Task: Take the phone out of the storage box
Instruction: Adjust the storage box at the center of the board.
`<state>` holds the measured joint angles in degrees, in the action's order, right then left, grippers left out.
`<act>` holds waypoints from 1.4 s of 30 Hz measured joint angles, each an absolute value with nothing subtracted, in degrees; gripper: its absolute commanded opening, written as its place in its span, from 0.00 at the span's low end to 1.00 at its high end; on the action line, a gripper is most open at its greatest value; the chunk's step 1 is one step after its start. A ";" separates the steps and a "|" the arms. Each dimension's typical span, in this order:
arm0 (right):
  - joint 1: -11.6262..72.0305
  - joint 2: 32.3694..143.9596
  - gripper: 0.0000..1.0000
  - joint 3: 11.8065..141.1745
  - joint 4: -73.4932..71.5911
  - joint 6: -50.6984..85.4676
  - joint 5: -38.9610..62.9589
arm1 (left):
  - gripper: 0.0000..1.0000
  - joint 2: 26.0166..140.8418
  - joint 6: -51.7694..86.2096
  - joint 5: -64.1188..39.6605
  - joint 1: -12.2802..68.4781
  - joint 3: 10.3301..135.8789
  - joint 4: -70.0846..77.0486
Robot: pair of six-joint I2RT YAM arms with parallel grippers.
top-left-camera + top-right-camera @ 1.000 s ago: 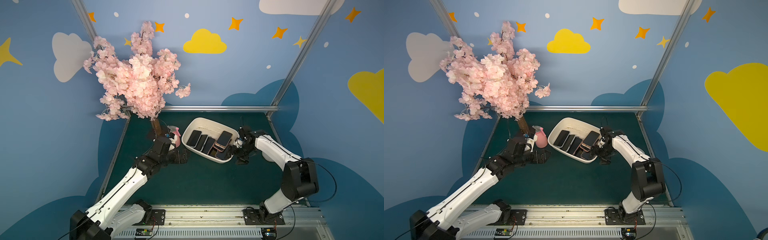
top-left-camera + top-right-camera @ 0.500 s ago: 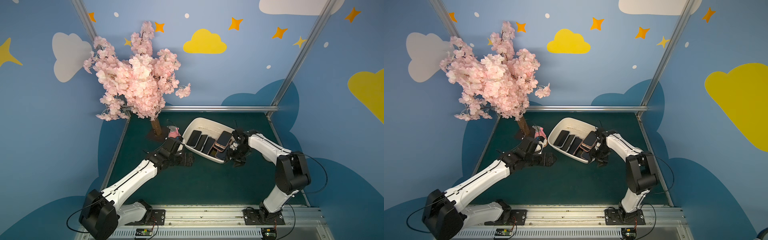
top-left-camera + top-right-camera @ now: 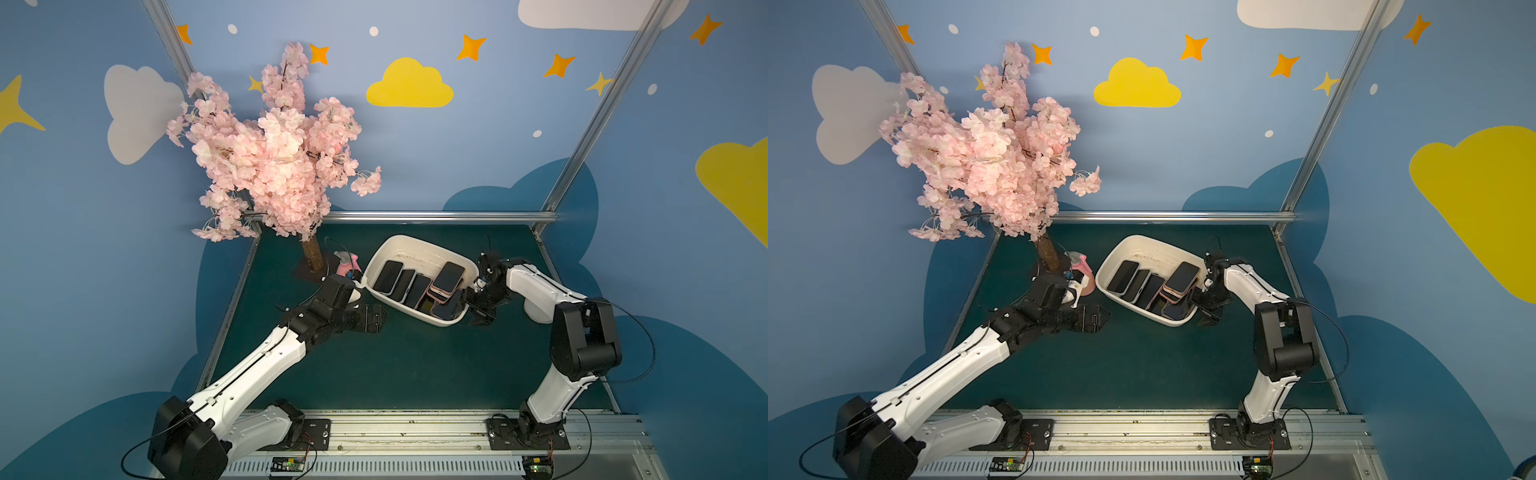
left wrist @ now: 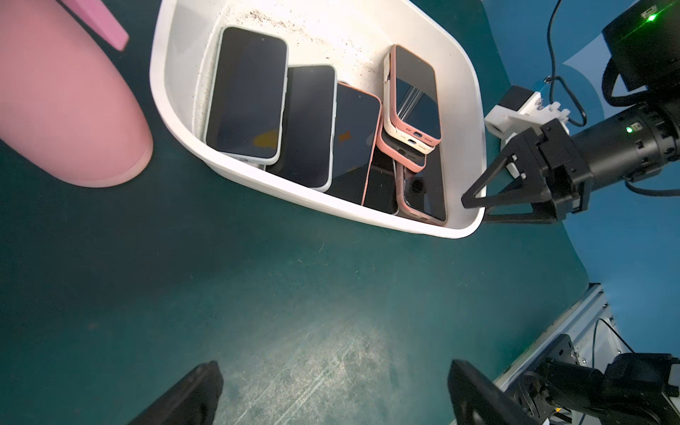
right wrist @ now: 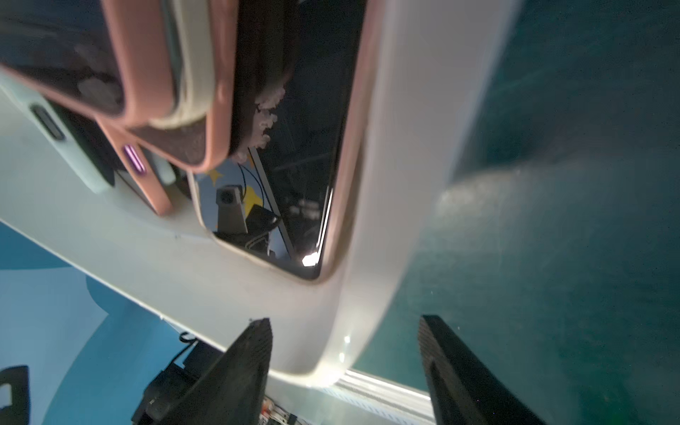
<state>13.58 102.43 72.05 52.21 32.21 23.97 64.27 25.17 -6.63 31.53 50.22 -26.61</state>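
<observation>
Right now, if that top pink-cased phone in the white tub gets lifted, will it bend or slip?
Probably stiff: the top pink-cased phone looks flat and rigid. Its glossy screen may slip; the case edges should grip better. Stacked on other phones, it could slide if nudged.

Spray bottle (image 4: 66, 103) cropped by left wrist frame edge. Right wrist view blurred; storage box (image 5: 390, 165) and stacked phones (image 5: 147, 55) run out of frame, lowest ones mostly buried under the rest.

Blue walls (image 3: 498, 166) (yellow clouds (image 3: 409, 85)), green tbl mat (image 3: 415, 365)
</observation>
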 measured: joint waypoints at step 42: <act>5.65 135.52 0.44 127.72 76.88 13.78 0.16 | 1.00 62.24 25.74 -8.03 28.99 49.71 -30.00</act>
